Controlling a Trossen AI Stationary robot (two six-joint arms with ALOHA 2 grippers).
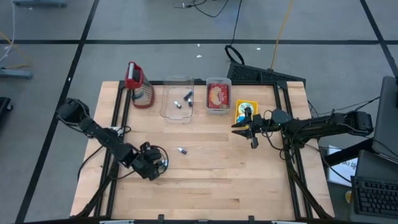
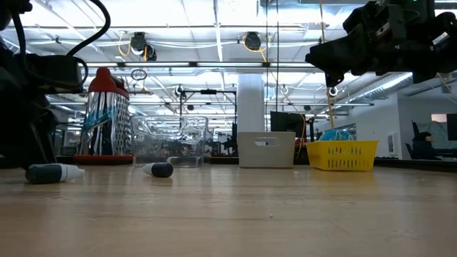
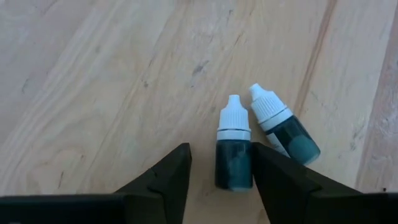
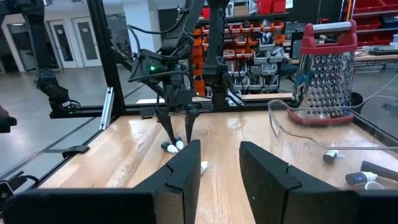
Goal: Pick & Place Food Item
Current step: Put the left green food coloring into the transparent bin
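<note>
Two small dropper bottles with dark teal bodies and white caps lie on their sides on the wooden table, near its near-left part. My left gripper [image 3: 219, 150] [image 1: 153, 169] points steeply down over them, open. One bottle [image 3: 234, 155] lies between its fingers, close to one of them. The second bottle [image 3: 283, 127] lies just outside that finger. A third bottle [image 1: 182, 150] lies alone near the table's middle. My right gripper [image 1: 249, 129] [image 4: 221, 149] hangs open and empty above the table's right part, pointing toward the left edge. My left gripper straddles the nearer bottle from above, fingers slanting down along its length. One finger [image 3: 273, 177] stands right against the side of the bottle's body [image 3: 245, 168]; whether it touches, I cannot tell. The other finger stands clear of it. The bottle lies flat on the table.
At the far side stand a red-topped metal grater [image 1: 139, 84], a clear container [image 1: 177, 99] holding more small bottles, a light grey bin holding a red food box and a yellow basket [image 1: 245, 111]. Black frame rails run along the table's left and right edges.
</note>
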